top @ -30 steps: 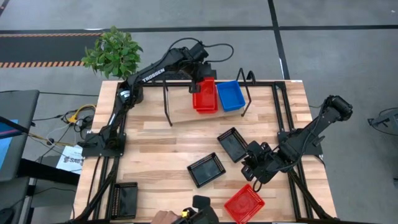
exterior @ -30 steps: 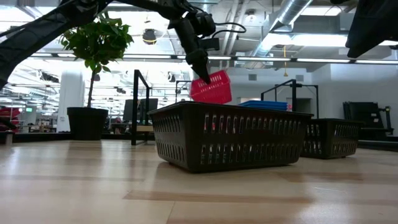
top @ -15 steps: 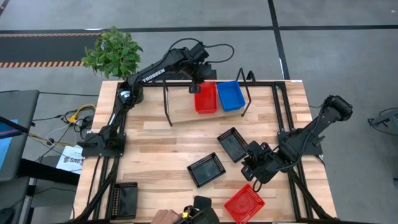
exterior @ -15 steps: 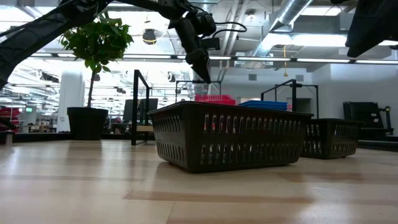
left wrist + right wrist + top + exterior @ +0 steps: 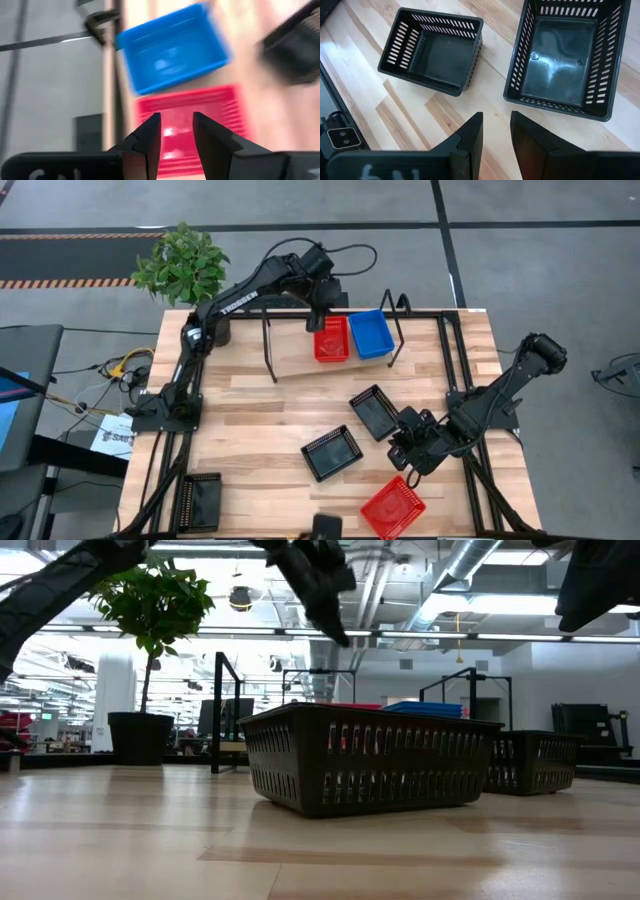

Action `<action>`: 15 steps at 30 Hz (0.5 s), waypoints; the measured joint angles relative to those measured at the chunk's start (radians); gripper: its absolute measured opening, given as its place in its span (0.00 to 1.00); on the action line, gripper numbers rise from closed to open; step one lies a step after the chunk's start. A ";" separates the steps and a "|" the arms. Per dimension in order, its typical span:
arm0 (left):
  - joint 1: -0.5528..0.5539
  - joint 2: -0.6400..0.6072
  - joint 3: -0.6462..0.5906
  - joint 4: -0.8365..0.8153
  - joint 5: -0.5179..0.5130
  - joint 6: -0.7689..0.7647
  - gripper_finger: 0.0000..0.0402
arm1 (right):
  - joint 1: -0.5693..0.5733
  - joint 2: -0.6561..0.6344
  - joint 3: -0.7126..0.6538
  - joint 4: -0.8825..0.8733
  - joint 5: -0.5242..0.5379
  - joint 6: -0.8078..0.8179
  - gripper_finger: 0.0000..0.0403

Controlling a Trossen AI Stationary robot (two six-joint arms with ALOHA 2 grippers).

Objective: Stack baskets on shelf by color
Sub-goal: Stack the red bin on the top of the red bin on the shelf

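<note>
Front edge: red basket (image 5: 392, 507) and black basket (image 5: 202, 501) near the table's front edge, unsorted, not yet collected.
Right gripper (image 5: 494, 131): hovering empty over bare wood near two black baskets (image 5: 434, 49), fingers a little apart, probably waiting.
Shelf (image 5: 285, 348): at the far end; red basket (image 5: 331, 340) and blue basket (image 5: 372, 333) side by side, one spot per colour.
Left gripper (image 5: 176, 131): above the shelf's red basket, fingers parted, gripping nothing.
Hidden: in the low view a black basket (image 5: 370, 758) screens the shelf; stack heights unclear.
</note>
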 joint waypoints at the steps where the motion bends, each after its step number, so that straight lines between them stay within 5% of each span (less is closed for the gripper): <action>1: -0.011 -0.013 0.000 -0.016 0.023 -0.023 0.25 | 0.000 0.000 0.000 0.000 0.000 0.001 0.30; 15: -0.322 -0.056 -0.001 -0.352 0.390 -0.056 0.25 | 0.078 0.059 -0.001 -0.007 -0.137 0.184 0.30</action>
